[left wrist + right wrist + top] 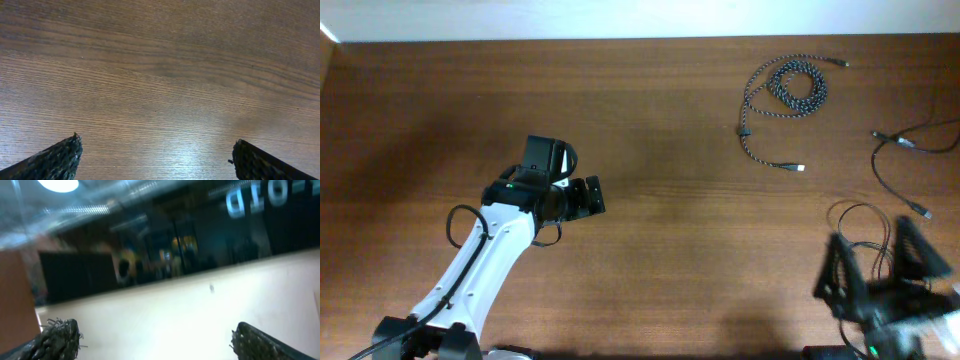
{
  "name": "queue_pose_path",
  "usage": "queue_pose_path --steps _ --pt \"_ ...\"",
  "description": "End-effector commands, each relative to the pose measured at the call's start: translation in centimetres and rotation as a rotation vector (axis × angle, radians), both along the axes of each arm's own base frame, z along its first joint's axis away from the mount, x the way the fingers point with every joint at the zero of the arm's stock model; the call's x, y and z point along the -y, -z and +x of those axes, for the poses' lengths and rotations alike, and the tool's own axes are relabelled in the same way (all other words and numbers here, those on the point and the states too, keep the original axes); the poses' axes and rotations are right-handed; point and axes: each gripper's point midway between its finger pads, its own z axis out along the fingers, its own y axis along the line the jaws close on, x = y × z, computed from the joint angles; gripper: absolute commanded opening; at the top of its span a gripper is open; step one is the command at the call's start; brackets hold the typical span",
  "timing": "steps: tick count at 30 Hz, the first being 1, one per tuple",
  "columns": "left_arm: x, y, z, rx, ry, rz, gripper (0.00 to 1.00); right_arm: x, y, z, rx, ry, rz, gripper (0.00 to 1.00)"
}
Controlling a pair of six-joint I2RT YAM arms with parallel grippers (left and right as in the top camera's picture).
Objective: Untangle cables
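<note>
Brown wooden table (650, 120) fills the view, with a pale wall (620, 18) along its far edge. From the near side the left arm (490, 250) reaches in; the left gripper (592, 196) hovers over bare wood, fingers spread wide and holding nothing. At the near right the right gripper (878, 262), blurred, is also spread and holding nothing. Far right lies the coiled speckled braided cable (790, 88). To its right the plain black cables (905, 150) sprawl, one loop lying just beside the right gripper.

The black-and-white speckled braided cable (798, 88) lies in a loose coil at the far right of the tabletop (670, 250), with one tail trailing down to a small plug. To its right, apart from it, a thin black cable (877, 172) curves. Another thin black cable (865, 206) loops nearer the front.
</note>
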Motion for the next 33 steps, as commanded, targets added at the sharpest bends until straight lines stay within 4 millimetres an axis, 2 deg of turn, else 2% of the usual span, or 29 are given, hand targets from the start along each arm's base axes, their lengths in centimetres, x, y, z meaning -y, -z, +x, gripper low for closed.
queue_pose_path --steps 1,5,7,8,13,16,18,33 --pt "0.0 0.1 -0.1 0.000 0.002 0.007 0.99 0.0 4.2 2.3 -0.078 -0.001 0.008 0.98" --pt "0.0 0.1 -0.1 0.000 0.002 0.007 0.99 0.7 10.7 5.3 -0.219 0.041 0.017 0.99" --pt "0.0 0.1 -0.1 0.000 0.002 0.007 0.99 1.3 12.9 6.1 -0.266 0.079 0.024 0.99" --pt "0.0 0.1 -0.1 0.000 0.002 0.007 0.99 1.8 14.7 6.6 -0.304 0.108 0.028 0.99" --pt "0.0 0.1 -0.1 0.000 0.002 0.007 0.99 2.2 20.1 7.7 -0.418 0.131 0.024 0.99" --pt "0.0 0.1 -0.1 0.000 0.002 0.007 0.99 2.2 22.5 8.0 -0.467 0.132 0.020 0.99" --pt "0.0 0.1 -0.1 0.000 0.002 0.007 0.99 2.2 23.1 8.0 -0.480 0.132 0.019 0.99" --pt "0.0 0.1 -0.1 0.000 0.002 0.007 0.99 2.2 23.1 8.0 -0.480 0.132 0.019 0.99"
